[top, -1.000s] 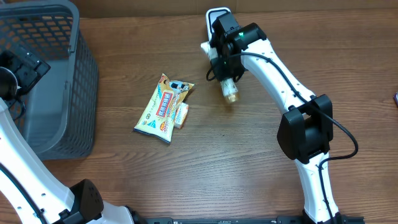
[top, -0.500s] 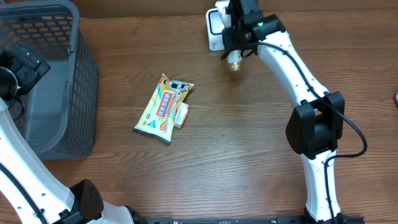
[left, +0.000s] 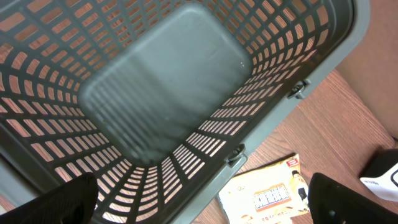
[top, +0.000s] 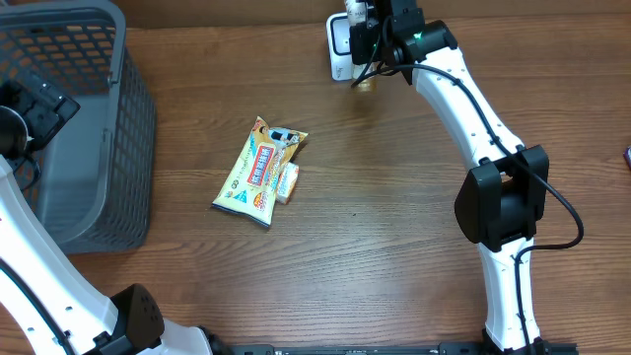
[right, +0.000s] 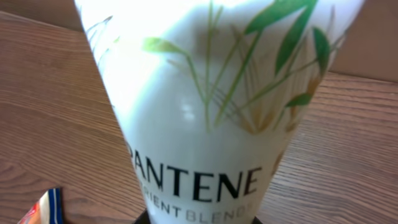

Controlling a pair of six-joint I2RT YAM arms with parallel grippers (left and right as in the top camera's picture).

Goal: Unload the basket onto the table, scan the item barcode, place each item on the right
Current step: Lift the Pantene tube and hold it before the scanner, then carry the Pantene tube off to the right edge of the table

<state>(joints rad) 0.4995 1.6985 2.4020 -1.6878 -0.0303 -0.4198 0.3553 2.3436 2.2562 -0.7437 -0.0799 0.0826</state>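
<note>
We look down into a grey basket point(left: 168, 81), lattice walls around a solid floor. Our left pincer point(left: 205, 202) is spread wide, with dark fingers point(left: 65, 202) at both lower corners. Beside the basket's rim a yellow packet point(left: 267, 199) lies on the wooden bench point(left: 336, 124). A white object point(left: 382, 177) shows at the right edge.

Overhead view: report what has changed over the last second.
The right gripper, shut on the white Pantene bottle with a gold cap, carried it from mid-table toward the far edge, up to the white box-shaped scanner. The yellow snack packet, the grey plastic mesh basket and the open left gripper did not move.
</note>
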